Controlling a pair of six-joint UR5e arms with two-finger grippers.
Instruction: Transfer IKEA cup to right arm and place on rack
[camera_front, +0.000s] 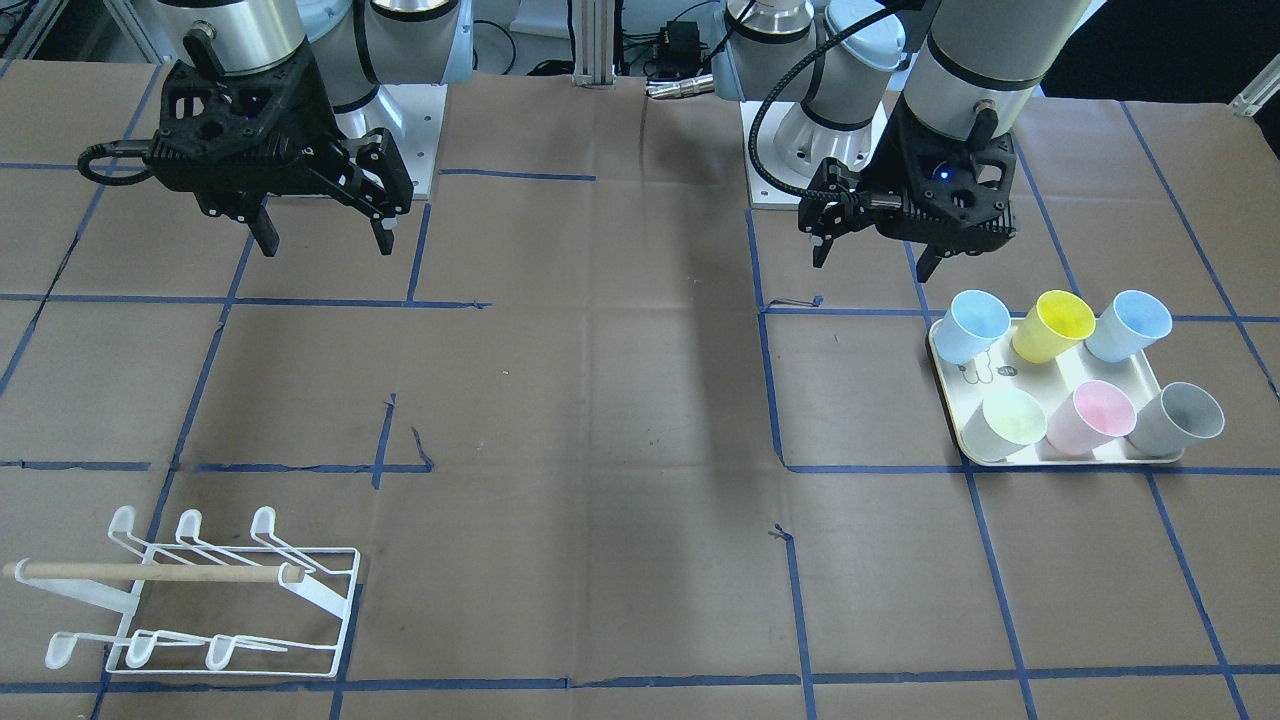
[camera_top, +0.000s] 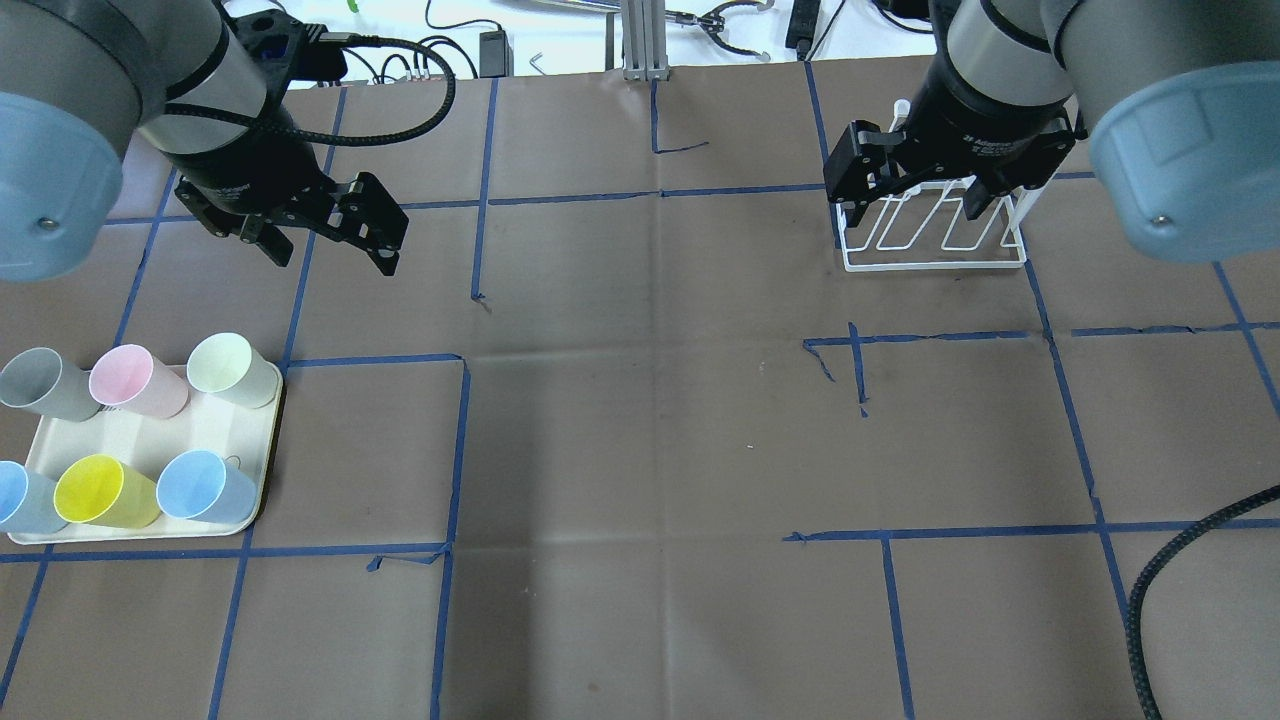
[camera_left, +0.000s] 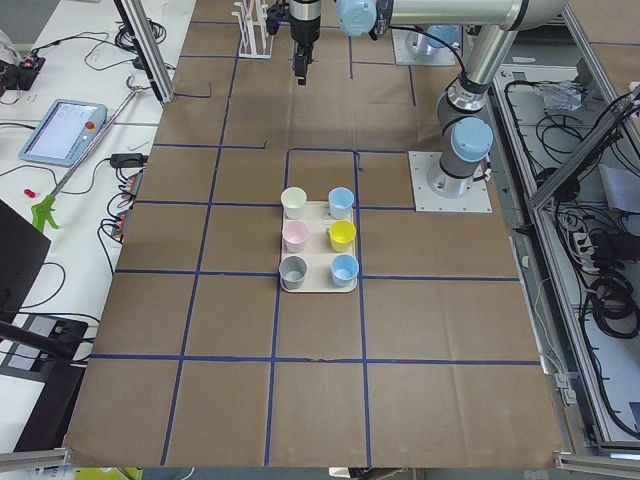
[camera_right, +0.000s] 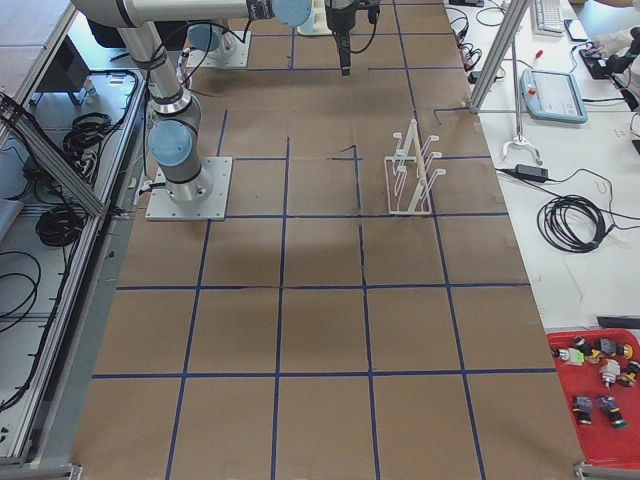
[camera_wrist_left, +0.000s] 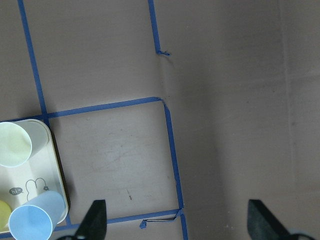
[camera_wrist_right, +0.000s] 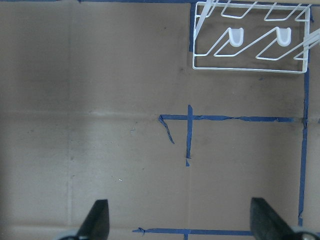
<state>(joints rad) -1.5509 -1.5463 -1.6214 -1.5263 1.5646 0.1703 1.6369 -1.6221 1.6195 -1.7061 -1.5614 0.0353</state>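
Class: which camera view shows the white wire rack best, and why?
The exterior front-facing view: the rack lies whole and unobstructed, dowel and prongs clear. Overhead, the right gripper covers its top. The right wrist view crops it; both side views show it small; the left wrist view misses it.

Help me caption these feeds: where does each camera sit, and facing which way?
Front-facing: across the brown paper-covered table, facing the robot; black two-finger left gripper view-right, right gripper view-left.
Overhead: behind the shoulders, looking forward-down; both grippers.
Exterior left: left table end; left arm nearest, cream tray of pastel plastic cups.
Exterior right: right end; right arm nearest, white wire rack.
Left wrist: looking down; own fingertips, tray corner.
Right wrist: looking down; own fingertips, rack.
Shared: front-facing and overhead show tray and rack, mirrored.
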